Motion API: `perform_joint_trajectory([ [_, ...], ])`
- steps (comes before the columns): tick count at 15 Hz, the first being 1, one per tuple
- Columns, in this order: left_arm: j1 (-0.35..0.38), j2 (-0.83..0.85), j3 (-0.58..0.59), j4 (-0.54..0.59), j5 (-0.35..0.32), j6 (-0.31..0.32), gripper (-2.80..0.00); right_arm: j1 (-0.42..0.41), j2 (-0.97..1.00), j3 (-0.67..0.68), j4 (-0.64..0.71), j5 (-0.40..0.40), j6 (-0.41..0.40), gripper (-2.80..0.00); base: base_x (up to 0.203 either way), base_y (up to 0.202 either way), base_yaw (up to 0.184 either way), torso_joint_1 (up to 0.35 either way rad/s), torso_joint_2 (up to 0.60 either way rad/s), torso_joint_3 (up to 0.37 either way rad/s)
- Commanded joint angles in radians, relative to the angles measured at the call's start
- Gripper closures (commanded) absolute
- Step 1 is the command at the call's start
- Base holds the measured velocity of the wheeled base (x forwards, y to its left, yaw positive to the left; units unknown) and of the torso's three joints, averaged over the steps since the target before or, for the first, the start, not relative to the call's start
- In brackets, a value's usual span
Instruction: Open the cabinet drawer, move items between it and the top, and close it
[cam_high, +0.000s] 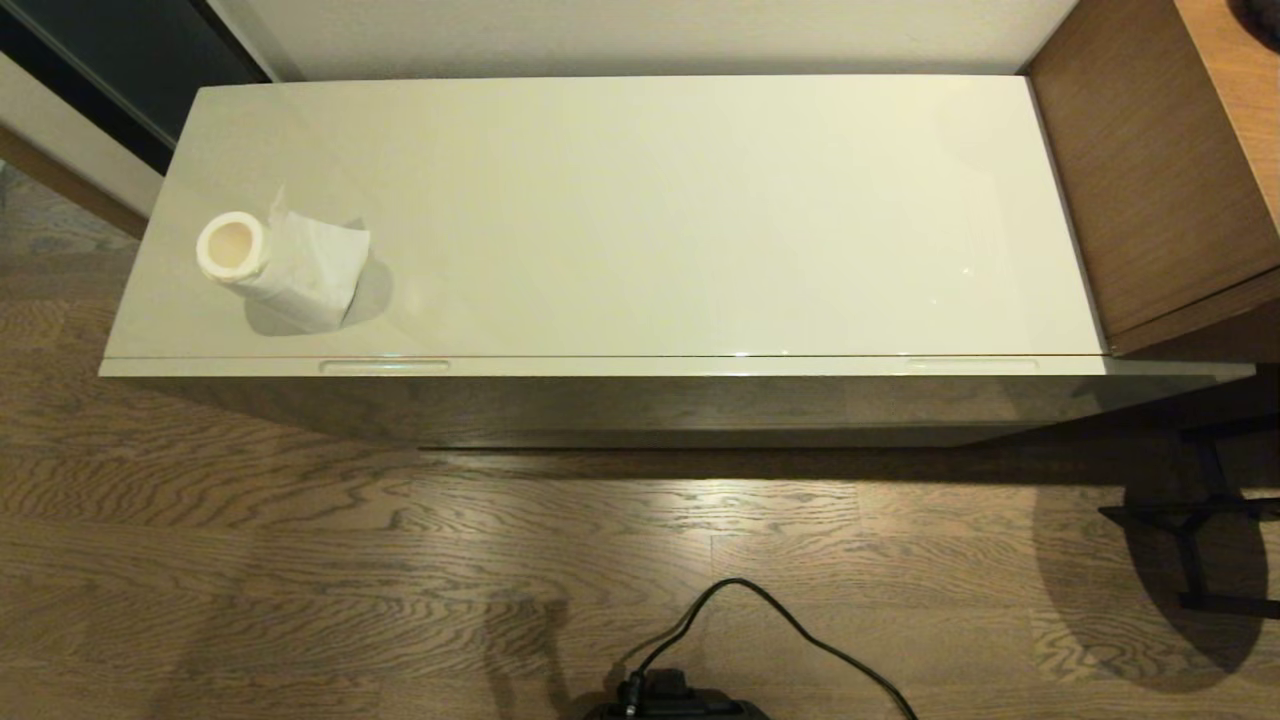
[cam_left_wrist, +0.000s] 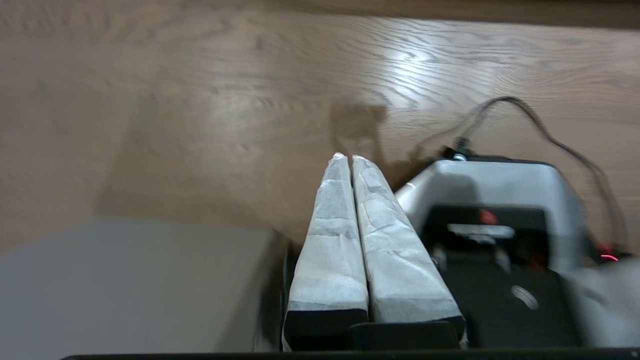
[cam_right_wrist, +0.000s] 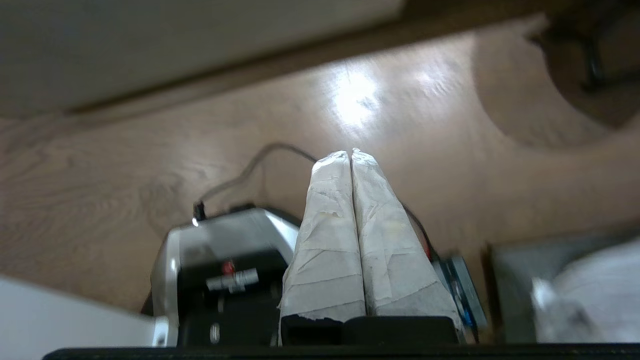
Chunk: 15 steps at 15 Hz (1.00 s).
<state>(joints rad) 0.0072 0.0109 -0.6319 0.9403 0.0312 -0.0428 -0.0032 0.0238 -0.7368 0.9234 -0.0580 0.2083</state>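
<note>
The low cream-white cabinet fills the head view, its glossy top bare but for a white roll of tissue paper standing upright near the left end. The cabinet drawer is pushed in flush, with its two slot handles showing along the front edge. Neither arm appears in the head view. My left gripper is shut with nothing between its paper-wrapped fingers, hanging low over the wooden floor by my own base. My right gripper is likewise shut and empty above the floor.
A brown wood-grain cabinet butts against the right end of the white one. A black cable runs across the wood floor from my base. A dark stand sits on the floor at the right.
</note>
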Motion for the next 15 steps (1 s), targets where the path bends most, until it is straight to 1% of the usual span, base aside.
perform_joint_trajectory([
  [1,0.000,-0.010,0.194,-0.273,0.011,0.031,0.00,0.000,-0.006,0.174,-0.278,0.014,-0.036,0.00,0.000,0.000,0.000,0.000,0.00,0.000],
  [3,0.000,-0.010,0.321,-0.508,0.022,0.045,0.00,0.000,-0.008,0.295,-0.481,0.019,-0.084,0.00,0.000,0.000,0.000,0.000,0.00,0.000],
  [4,0.000,-0.010,0.410,-0.639,0.028,0.051,0.00,0.000,-0.008,0.383,-0.591,0.021,-0.103,0.00,0.000,0.000,0.000,0.000,0.00,0.000],
  [5,0.000,-0.009,0.512,-0.811,0.031,0.062,0.00,0.000,-0.009,0.487,-0.722,0.023,-0.128,0.00,0.000,0.000,0.000,0.000,0.00,0.000],
  [6,0.000,-0.009,0.591,-0.979,0.027,0.074,0.00,0.000,-0.011,0.587,-0.858,0.024,-0.169,0.00,0.000,0.000,0.000,0.000,0.00,0.000],
  [7,0.000,-0.009,0.628,-1.080,0.017,0.079,0.00,0.000,-0.015,0.681,-0.971,0.024,-0.221,0.00,0.000,0.000,0.000,0.000,0.00,0.000],
  [8,0.000,-0.009,0.632,-1.099,0.009,0.079,0.00,0.000,-0.018,0.733,-1.013,0.028,-0.257,0.00,0.000,0.000,0.000,0.000,0.00,0.000],
  [9,0.000,-0.009,0.632,-1.041,-0.003,0.072,0.00,0.000,-0.021,0.747,-0.992,0.046,-0.284,0.00,0.000,0.000,0.000,0.000,0.00,0.000],
  [10,0.000,-0.009,0.633,-1.005,-0.017,0.052,0.00,0.000,-0.022,0.740,-0.953,0.078,-0.273,0.00,0.000,0.000,0.000,0.000,0.00,0.000],
  [11,0.000,-0.009,0.633,-0.999,-0.020,0.037,0.00,0.000,-0.023,0.736,-0.937,0.076,-0.264,0.00,0.000,0.000,0.000,0.000,0.00,0.000],
  [12,0.000,-0.009,0.633,-0.989,-0.023,-0.013,0.00,0.000,-0.023,0.732,-0.888,0.073,-0.251,0.00,0.000,0.000,0.000,0.000,0.00,0.000],
  [13,0.000,-0.009,0.633,-0.978,-0.024,-0.034,0.00,0.000,-0.024,0.734,-0.910,0.070,-0.239,0.00,0.000,0.000,0.000,0.000,0.00,0.000],
  [14,0.000,-0.009,0.633,-0.976,-0.024,-0.041,0.00,0.000,-0.024,0.737,-0.922,0.067,-0.227,0.00,0.000,0.000,0.000,0.000,0.00,0.000],
  [15,0.000,-0.009,0.633,-0.976,-0.024,-0.043,0.00,0.000,-0.024,0.737,-0.928,0.052,-0.195,0.00,0.000,0.000,0.000,0.000,0.00,0.000],
])
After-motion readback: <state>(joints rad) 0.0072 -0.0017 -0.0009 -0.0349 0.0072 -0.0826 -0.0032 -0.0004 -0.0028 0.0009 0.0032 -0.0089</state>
